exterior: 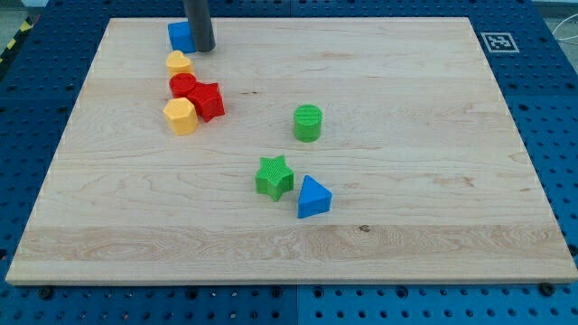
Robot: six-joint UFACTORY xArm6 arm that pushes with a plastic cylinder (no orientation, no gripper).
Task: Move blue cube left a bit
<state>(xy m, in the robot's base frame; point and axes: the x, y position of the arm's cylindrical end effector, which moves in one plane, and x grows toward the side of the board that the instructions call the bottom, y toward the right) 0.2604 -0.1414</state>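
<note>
The yellow hexagon (pixel 181 116) lies furthest toward the view's left, and every other place is given from it. Directly above it, touching or nearly so, is the red cylinder (pixel 183 85). Above that again is the yellow heart (pixel 179 63), close to the red cylinder. Further up, near the board's (pixel 406 208) top edge, sits the blue cube (pixel 181 36), well above the hexagon and almost in line with it.

My tip (pixel 203 50) stands up and slightly right of the hexagon, right against the cube's right side; whether it touches cannot be told for sure. The rod has no jaws, so there is nothing spread or pinched to tell of.

Just right of the hexagon and a little above it, touching it, is the red star (pixel 208 100), which also meets the red cylinder.

Well to the right of the hexagon and lower lies the green star (pixel 275 176). Further right and lower still, just beside that star, is the blue triangle (pixel 312 198). The green cylinder (pixel 308 123) stands well to the right of the hexagon at nearly its height, apart from the other blocks.

Far right and up, at the board's top corner, is a black-and-white tag (pixel 498 41).
</note>
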